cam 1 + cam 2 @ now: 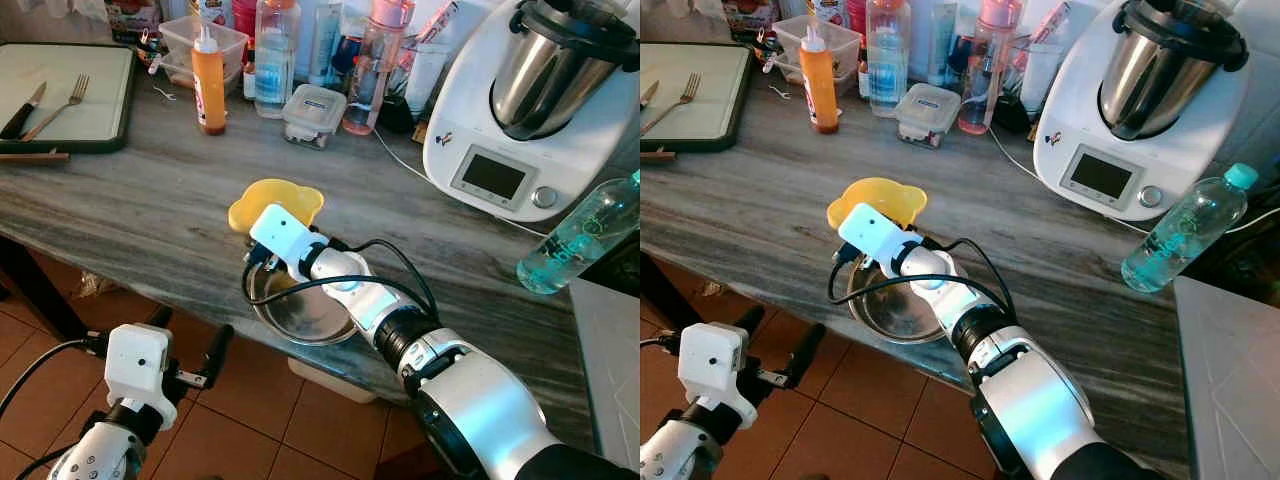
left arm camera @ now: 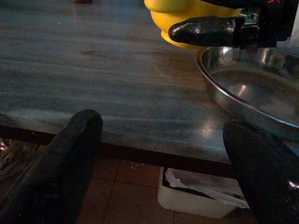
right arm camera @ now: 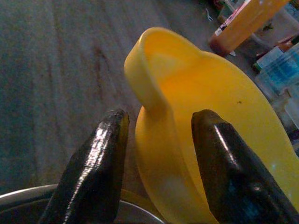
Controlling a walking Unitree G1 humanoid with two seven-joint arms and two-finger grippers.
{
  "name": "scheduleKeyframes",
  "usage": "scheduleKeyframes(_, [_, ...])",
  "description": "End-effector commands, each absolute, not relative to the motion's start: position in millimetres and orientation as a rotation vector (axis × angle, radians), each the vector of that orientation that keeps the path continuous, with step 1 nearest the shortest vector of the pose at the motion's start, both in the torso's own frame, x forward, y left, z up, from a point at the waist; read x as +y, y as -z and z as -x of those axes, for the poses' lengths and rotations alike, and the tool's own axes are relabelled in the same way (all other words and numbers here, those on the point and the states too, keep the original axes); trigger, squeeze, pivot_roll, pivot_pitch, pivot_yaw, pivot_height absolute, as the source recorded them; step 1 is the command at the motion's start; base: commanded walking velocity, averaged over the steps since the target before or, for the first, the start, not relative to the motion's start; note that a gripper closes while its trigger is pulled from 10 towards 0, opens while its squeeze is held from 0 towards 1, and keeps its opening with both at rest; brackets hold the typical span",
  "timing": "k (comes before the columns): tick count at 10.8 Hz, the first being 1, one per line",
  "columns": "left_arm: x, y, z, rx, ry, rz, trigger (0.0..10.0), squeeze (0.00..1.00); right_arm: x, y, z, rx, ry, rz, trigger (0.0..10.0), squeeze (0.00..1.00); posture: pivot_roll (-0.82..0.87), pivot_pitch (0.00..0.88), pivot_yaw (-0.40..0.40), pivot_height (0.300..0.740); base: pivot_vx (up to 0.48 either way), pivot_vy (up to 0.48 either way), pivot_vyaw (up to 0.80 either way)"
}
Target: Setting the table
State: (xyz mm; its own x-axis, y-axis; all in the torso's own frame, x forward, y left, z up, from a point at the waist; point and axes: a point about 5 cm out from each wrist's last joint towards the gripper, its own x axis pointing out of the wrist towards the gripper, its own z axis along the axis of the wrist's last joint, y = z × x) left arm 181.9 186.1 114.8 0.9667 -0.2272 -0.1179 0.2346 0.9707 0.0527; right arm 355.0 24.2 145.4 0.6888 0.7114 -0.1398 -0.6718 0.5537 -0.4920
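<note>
Right claw (image 3: 156, 140), fingers parted astride the rim of the yellow plastic bowl (image 1: 275, 203), grips nothing; closing could shove it against the shallow steel dish (image 1: 305, 315) at the grey table (image 1: 130, 215) edge.

Silver arms with black joints, looping black cables, white wrist boxes, glossy black tool fingers (image 3: 93, 172)

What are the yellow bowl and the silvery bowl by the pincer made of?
The yellow bowl looks like plastic: opaque, smooth, with a soft sheen and a thick moulded rim. The silvery bowl looks like stainless steel: thin-rimmed, with mirror-like reflections. The right pincer straddles the yellow rim.
</note>
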Motion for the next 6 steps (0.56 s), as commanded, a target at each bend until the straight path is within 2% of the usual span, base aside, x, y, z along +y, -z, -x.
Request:
scheduleKeyframes(1, [184, -115, -180, 0.115, 0.244, -0.065, 10.0, 0.0, 54, -158, -345, -0.129, -0.88, 0.523, 10.0, 1.0, 0.35, 0.114, -0.177, 0.74, 0.0, 0.0, 0.0])
scheduleKeyframes(6, [184, -114, -181, 0.115, 0.239, -0.067, 10.0, 0.0, 58, -168, -347, -0.174, -0.856, 0.521, 10.0, 1.0, 0.35, 0.109, -0.178, 0.74, 0.0, 0.0, 0.0])
